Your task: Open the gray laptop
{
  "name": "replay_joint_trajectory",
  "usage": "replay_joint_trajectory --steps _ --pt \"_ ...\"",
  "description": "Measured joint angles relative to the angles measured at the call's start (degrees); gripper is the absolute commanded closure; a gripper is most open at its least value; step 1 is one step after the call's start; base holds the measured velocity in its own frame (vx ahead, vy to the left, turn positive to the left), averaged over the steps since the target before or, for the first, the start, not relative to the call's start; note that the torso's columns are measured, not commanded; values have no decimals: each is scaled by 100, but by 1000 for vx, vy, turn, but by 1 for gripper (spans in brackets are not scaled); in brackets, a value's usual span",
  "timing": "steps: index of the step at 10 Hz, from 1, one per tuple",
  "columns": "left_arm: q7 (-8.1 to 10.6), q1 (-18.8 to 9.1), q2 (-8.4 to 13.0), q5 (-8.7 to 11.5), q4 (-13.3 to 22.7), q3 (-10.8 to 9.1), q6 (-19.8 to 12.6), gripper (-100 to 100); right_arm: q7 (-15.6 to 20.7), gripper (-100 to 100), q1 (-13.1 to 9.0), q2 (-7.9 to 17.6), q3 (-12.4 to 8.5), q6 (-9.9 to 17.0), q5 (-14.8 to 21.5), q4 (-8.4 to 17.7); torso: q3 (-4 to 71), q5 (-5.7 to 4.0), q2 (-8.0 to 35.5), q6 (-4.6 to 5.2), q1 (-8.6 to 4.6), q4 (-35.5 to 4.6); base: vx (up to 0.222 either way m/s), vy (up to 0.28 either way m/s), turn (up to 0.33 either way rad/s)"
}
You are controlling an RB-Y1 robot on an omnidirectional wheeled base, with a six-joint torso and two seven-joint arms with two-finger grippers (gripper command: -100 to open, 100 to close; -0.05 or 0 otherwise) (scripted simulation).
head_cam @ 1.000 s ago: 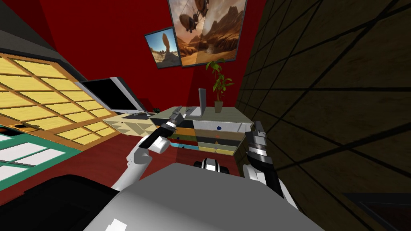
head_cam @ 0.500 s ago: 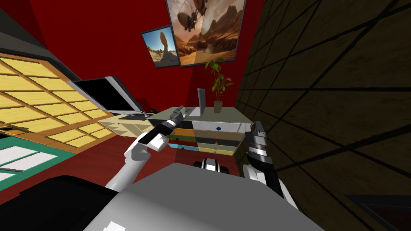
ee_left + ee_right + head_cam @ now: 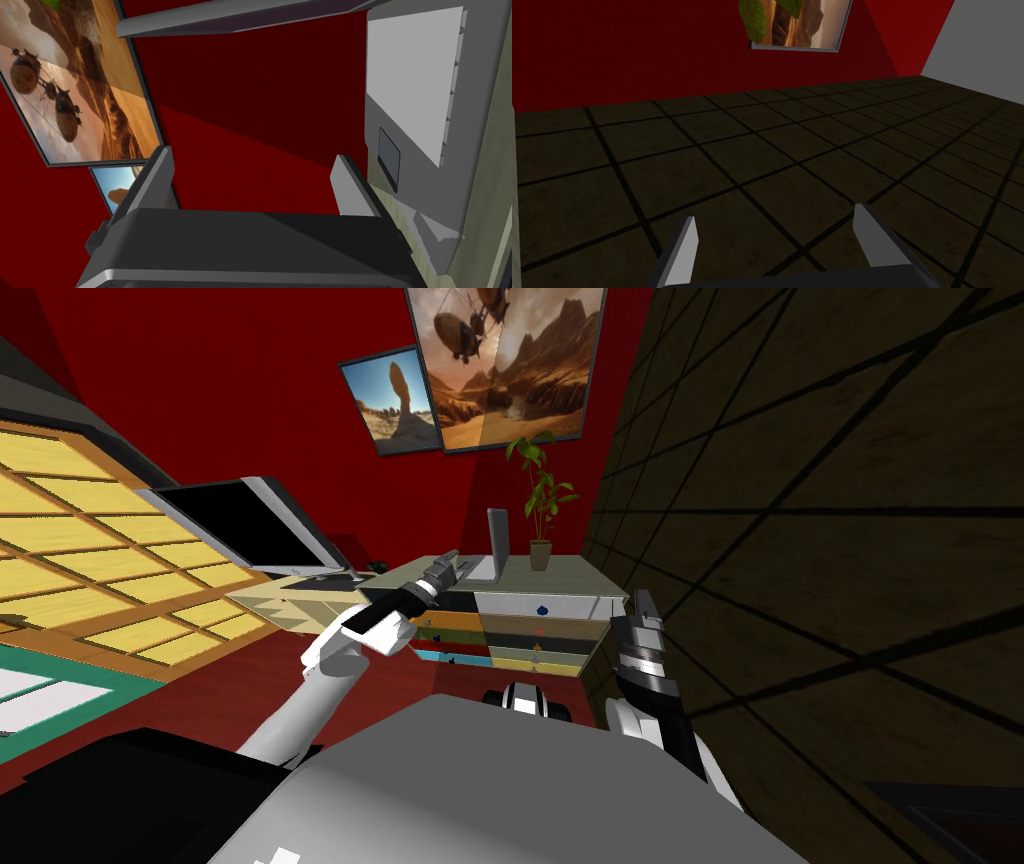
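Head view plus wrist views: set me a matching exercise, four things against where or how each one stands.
1 laptop
2 left hand
3 right hand
4 potted plant

a open, by the dresser's right end
b lid raised, on the dresser
c green, beside the raised lid
d open, next to the laptop's base

Pairs: 1-b, 2-d, 3-a, 4-c

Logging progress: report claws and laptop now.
Left claw open, beside laptop on dresser. Right claw open, by dresser's end. Lid upright. Potted plant behind it.
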State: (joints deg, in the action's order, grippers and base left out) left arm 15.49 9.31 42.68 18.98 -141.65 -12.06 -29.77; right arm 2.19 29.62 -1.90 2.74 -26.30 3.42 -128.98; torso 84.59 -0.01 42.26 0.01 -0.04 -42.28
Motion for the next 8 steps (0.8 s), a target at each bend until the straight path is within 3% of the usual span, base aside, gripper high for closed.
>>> replay_joint_trajectory --steps 8 --pt "145 -509 956 235 -44 -215 -1296 -100 0 0 0 0 0 0 0 0 0 0 1 0 -1 0 39 -26 -35"
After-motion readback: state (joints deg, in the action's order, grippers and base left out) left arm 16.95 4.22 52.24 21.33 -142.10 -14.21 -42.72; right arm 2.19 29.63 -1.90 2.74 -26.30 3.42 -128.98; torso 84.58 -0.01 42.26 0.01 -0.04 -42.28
